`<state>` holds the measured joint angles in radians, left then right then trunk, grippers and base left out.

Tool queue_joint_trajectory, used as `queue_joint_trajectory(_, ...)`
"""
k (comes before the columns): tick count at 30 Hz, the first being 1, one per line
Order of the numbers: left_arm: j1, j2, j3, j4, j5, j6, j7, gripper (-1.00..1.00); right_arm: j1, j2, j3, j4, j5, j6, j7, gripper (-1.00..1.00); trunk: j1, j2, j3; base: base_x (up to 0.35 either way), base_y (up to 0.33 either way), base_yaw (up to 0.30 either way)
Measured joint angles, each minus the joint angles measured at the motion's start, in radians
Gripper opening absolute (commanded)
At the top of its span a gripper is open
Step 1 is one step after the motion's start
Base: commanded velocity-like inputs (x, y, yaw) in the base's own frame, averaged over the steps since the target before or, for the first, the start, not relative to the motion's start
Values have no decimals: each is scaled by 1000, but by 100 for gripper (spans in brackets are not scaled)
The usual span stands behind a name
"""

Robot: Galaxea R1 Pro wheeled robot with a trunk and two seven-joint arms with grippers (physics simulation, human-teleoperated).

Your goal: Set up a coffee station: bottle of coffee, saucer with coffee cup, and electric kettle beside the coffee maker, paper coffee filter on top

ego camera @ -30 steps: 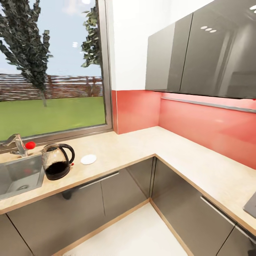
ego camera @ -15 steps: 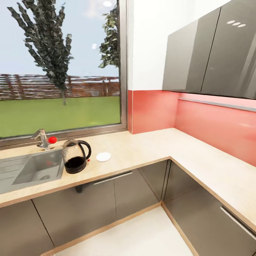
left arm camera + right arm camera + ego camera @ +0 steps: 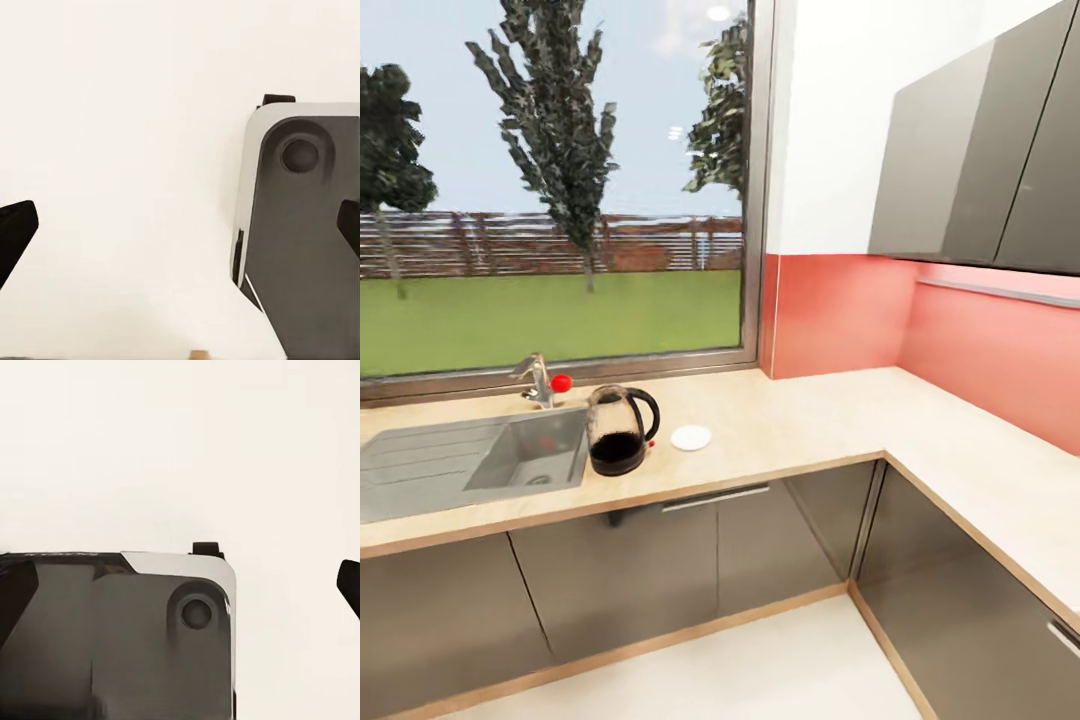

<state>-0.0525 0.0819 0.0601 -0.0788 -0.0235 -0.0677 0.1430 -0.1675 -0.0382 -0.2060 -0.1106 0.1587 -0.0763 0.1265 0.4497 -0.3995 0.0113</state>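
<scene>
Sink (image 3: 470, 465) at bench's left end; electric kettle (image 3: 619, 431) upright just right of it near front edge, saucer (image 3: 691, 437) beside. Both grippers, left (image 3: 180, 225) and right (image 3: 180, 577), spread wide w/ nothing held. Kettle lies ahead, left of centre, so prob. left arm nearer.
</scene>
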Motion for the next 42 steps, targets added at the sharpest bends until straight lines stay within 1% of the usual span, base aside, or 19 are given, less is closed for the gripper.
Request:
queue_joint_trajectory(10,3,0,0,-1,0,4,-1,100,0,0,0,0,0,0,0,100,0,0,0,0,-17,277)
queue_joint_trajectory(21,3,-2,1,-2,1,-2,1,100,0,1,1,-1,0,0,0,100,0,0,0,0,-252,256)
queue_joint_trajectory(25,2,-4,1,-2,3,-4,2,100,0,0,0,-2,1,1,1,100,0,0,0,-26,-265,62)
queue_joint_trajectory(31,1,-6,3,-2,4,-6,3,100,1,1,3,-4,5,3,3,100,0,0,0,-198,-188,4)
queue_joint_trajectory(42,1,-5,3,-2,3,-8,2,100,1,0,-1,-5,2,0,1,100,0,0,4,-25,-20,0)
